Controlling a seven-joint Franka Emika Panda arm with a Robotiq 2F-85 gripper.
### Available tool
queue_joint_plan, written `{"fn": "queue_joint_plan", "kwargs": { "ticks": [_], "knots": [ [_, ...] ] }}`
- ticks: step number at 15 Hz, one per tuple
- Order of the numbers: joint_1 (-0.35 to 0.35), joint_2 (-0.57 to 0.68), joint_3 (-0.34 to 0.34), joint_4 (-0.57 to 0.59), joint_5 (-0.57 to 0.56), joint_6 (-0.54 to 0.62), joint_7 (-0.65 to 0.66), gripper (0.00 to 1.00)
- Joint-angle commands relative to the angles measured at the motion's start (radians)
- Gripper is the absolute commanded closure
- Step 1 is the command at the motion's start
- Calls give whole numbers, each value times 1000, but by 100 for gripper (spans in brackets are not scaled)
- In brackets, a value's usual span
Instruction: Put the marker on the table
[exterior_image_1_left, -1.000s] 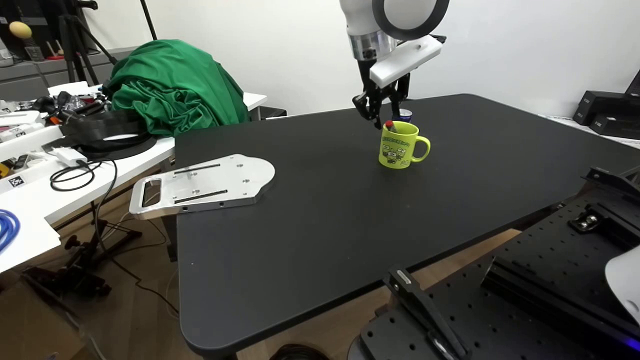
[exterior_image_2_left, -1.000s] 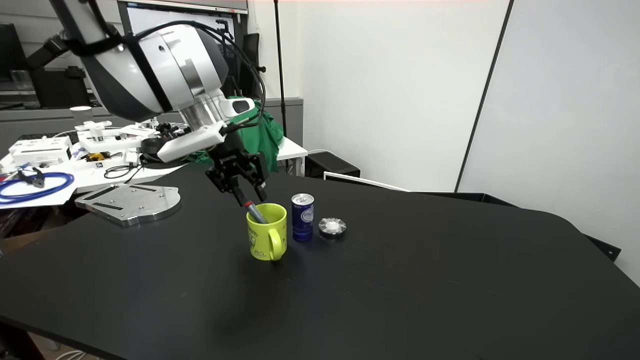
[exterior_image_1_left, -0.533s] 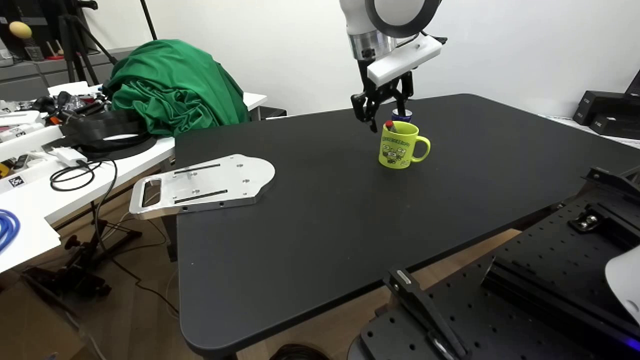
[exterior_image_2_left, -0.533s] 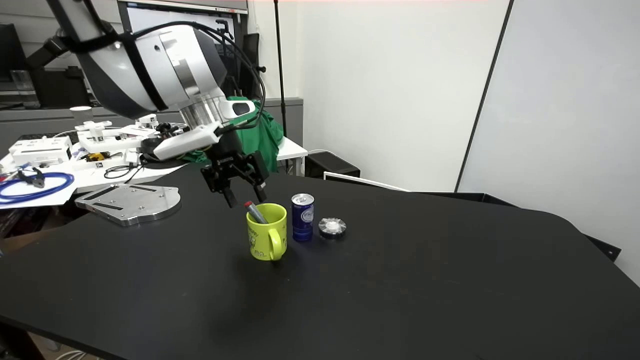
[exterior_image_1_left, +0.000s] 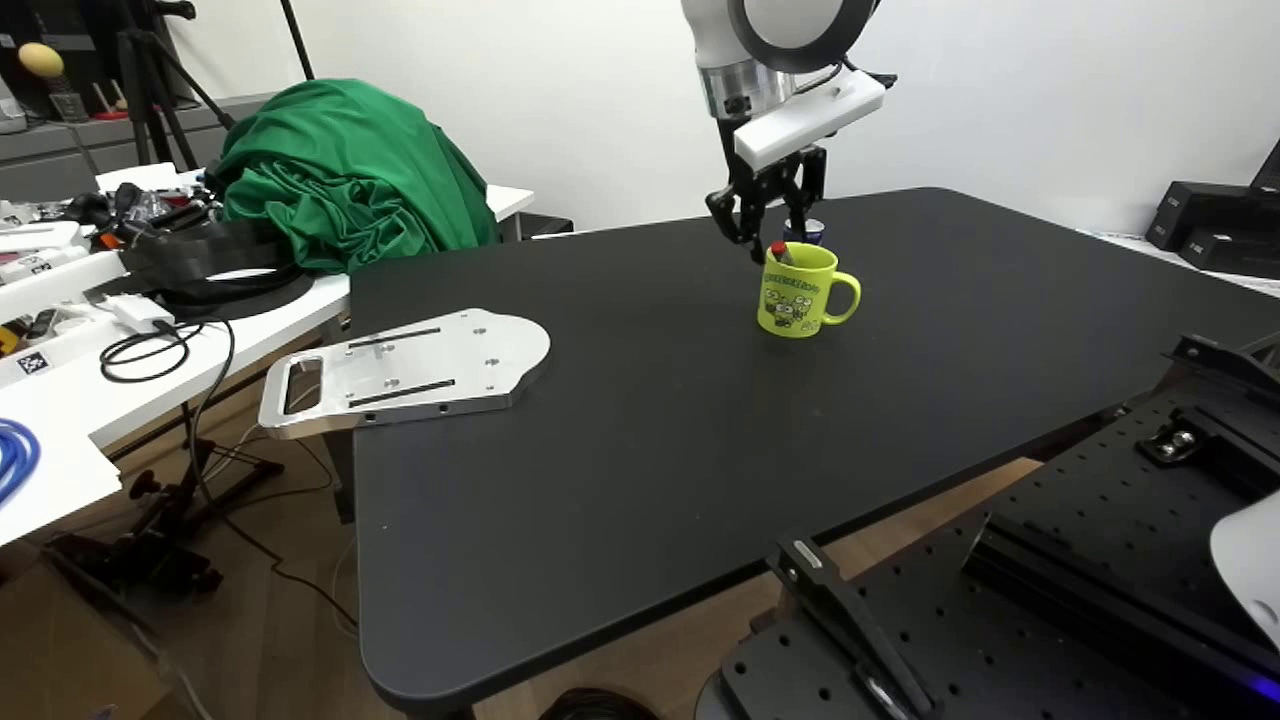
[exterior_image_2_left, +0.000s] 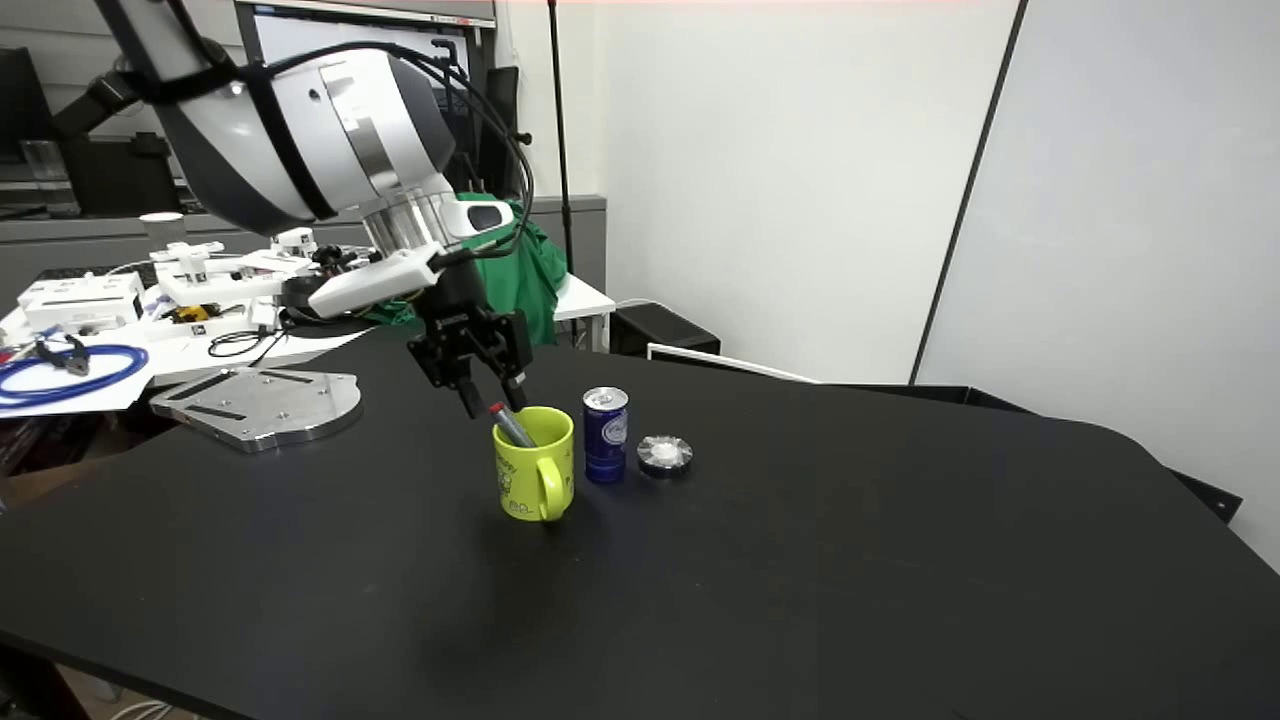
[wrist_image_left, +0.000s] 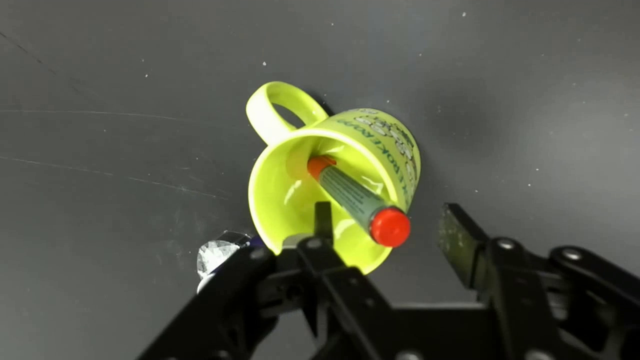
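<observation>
With our tool (wrist_image_left: 389, 229) spread apart, we should pinch the marker (wrist_image_left: 353, 195), likely light, hard and slippery, by its red top (wrist_image_left: 390, 228).

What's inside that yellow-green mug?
A gray marker leans inside the mug, its red end sticking out of the top. No other object shows in there, but in the wrist view the pincer covers part of the inside, so whatever lies behind it can't be seen.
</observation>
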Motion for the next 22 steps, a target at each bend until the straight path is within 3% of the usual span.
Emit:
{"fn": "queue_joint_plan", "kwargs": {
  "ticks": [1,5,13,19,22],
  "knots": [
    [22,-3,-18,14,30,-16,-11,72],
    [26,0,-23,20,42,-24,-12,98],
    [41,-89,13,127,187,-104,-70,94],
    [34,-195,88,261,357,-279,-157,94],
    [31,-208,136,294,493,-357,-246,94]
  ]
}}
